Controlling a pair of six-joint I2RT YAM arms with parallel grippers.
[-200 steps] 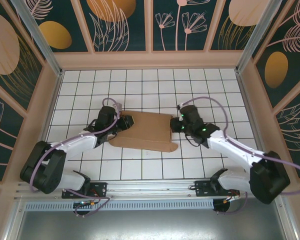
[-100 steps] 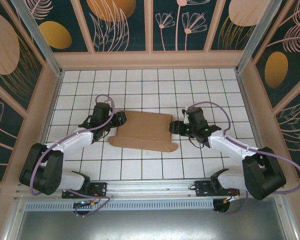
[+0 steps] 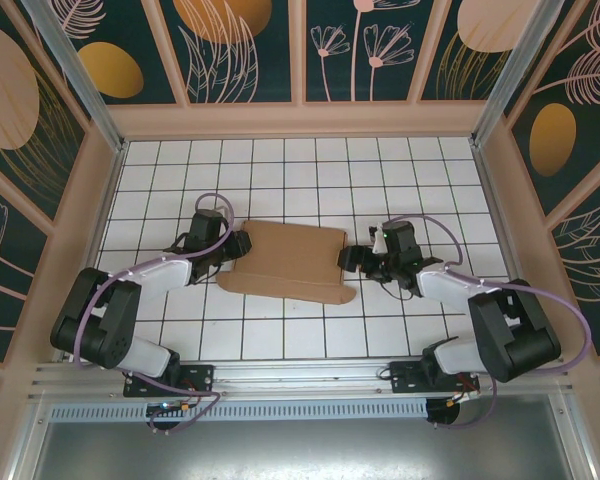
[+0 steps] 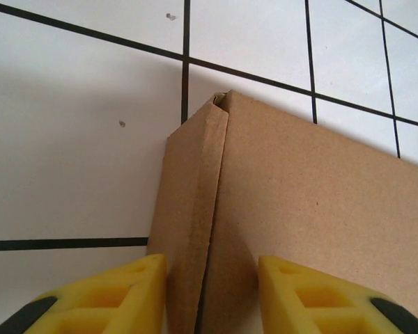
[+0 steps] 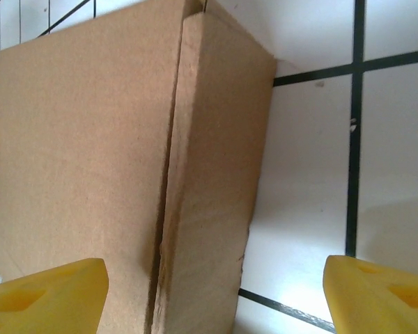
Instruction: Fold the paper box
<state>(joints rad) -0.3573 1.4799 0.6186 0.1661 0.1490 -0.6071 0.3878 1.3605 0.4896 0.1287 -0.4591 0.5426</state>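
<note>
**Top camera:** The paper box (image 3: pixel 290 262) lies near the middle of the white tiled worktop (image 3: pixel 280 170). It is a low brown cardboard shape, with a rounded flap (image 3: pixel 342 296) jutting from its 5 o'clock corner. The left fingers (image 3: pixel 242 243) sit at the box's 9 o'clock edge and the right fingers (image 3: pixel 352 258) at its 3 o'clock edge. Both arms reach in from their bases at 7 and 5 o'clock. Dark walls (image 3: pixel 250 50) painted with leaves and orange ovals ring the worktop.

**Left wrist camera:** The two yellow left fingers (image 4: pixel 118 299) enter from 6 o'clock and stand apart, released, straddling a folded strip (image 4: pixel 191 209) along the side of the paper box (image 4: pixel 313 209). The finger at 7 o'clock is just beside the strip's outer face. The finger at 5 o'clock sits over the box's broad panel, with a clear gap to the crease. Nothing is clamped between them. The box's corner points toward 12 o'clock, resting on white tiles crossed by black grid lines (image 4: pixel 186 56).

**Right wrist camera:** The yellow right fingers (image 5: pixel 49 292) are spread wide and grasp nothing, one at 7 o'clock and the other at 5 o'clock. The paper box (image 5: pixel 90 153) fills the frame from 9 o'clock to the centre. Its folded edge strip (image 5: pixel 216 160) runs from 12 to 6 o'clock between the fingers. The finger at 7 o'clock lies over the cardboard, and the other is well clear of it, above bare tile.
</note>
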